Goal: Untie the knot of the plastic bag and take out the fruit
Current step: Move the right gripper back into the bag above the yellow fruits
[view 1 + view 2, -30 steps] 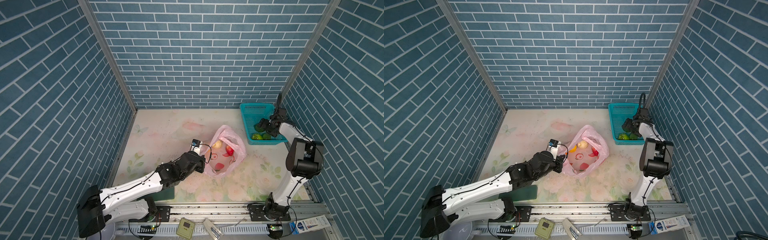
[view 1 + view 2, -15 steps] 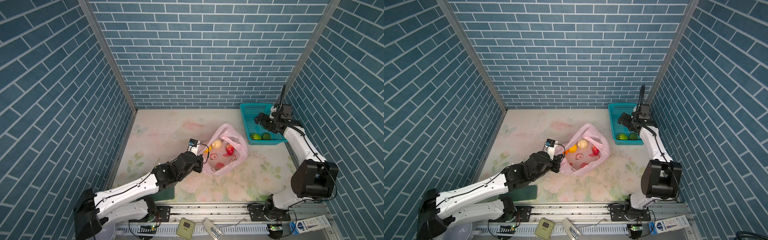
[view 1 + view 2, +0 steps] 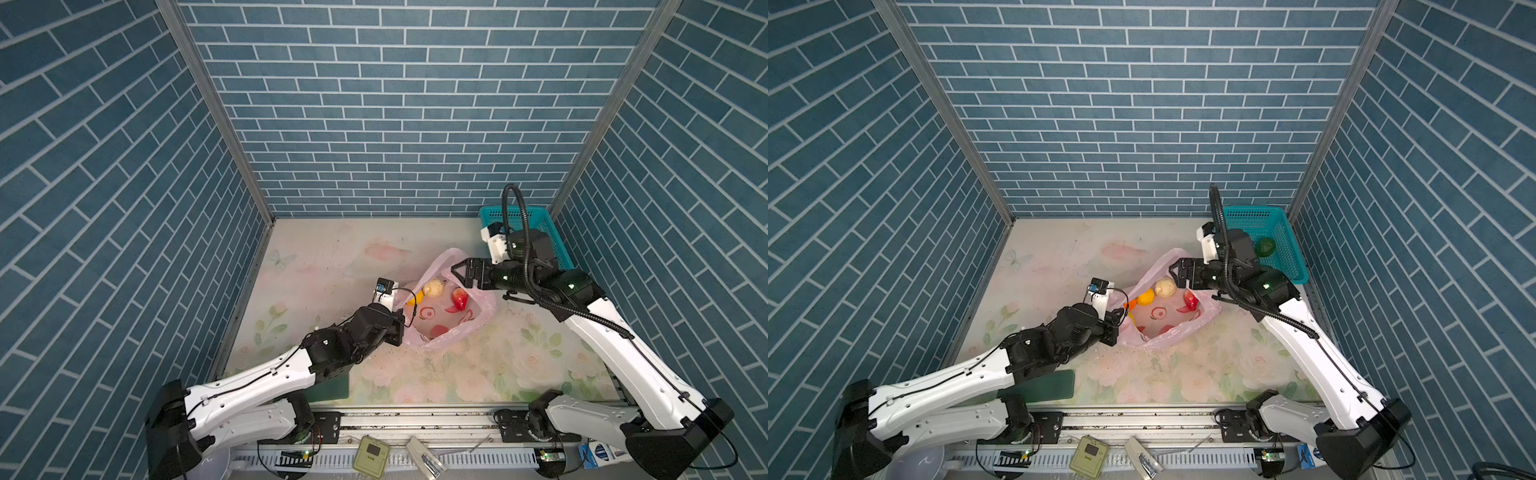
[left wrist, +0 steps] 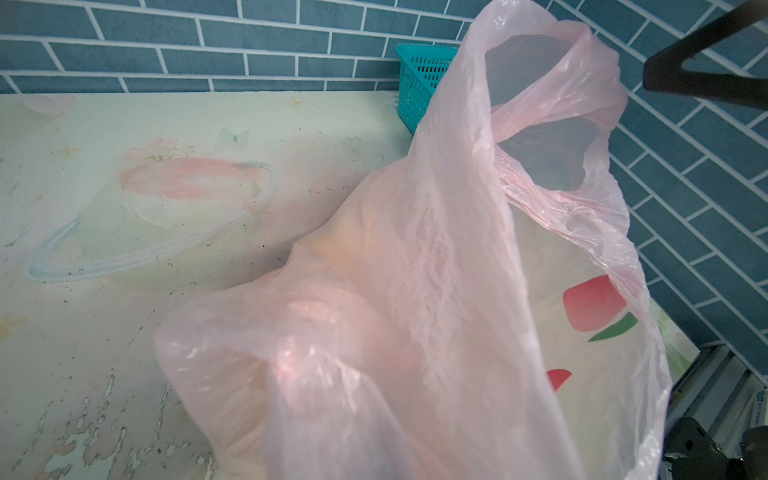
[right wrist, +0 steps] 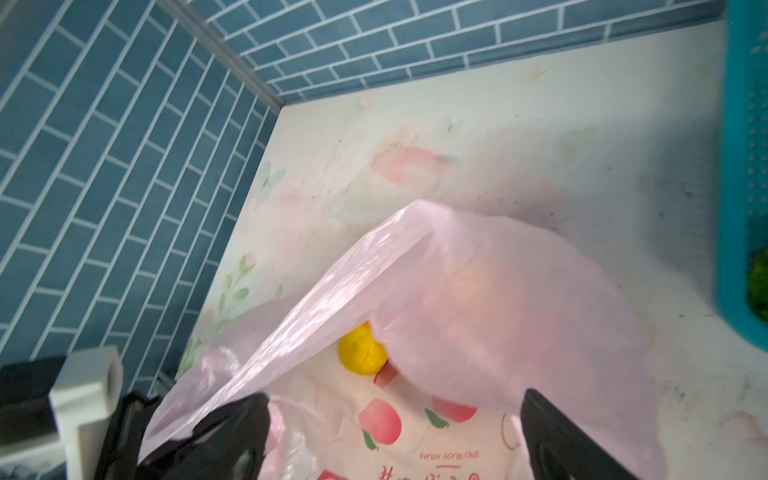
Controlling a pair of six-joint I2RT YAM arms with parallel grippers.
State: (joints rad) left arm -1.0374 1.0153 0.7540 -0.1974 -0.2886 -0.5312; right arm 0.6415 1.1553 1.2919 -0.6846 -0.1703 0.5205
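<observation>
Bag (image 3: 478, 316) was found open-mouthed mid-worktop (image 3: 332, 266), with fruit (image 3: 433, 286) seen inside. Its near rim was apparently pinched by the closed left end effector (image 3: 399, 330); the right end effector (image 3: 457, 277) was held wide-jawed over the mouth.

Your left gripper (image 3: 400, 330) sits low, fingers pinched shut on the plastic bag (image 3: 482, 308). Right gripper (image 3: 458, 277) hovers, fingers spread wide.
</observation>
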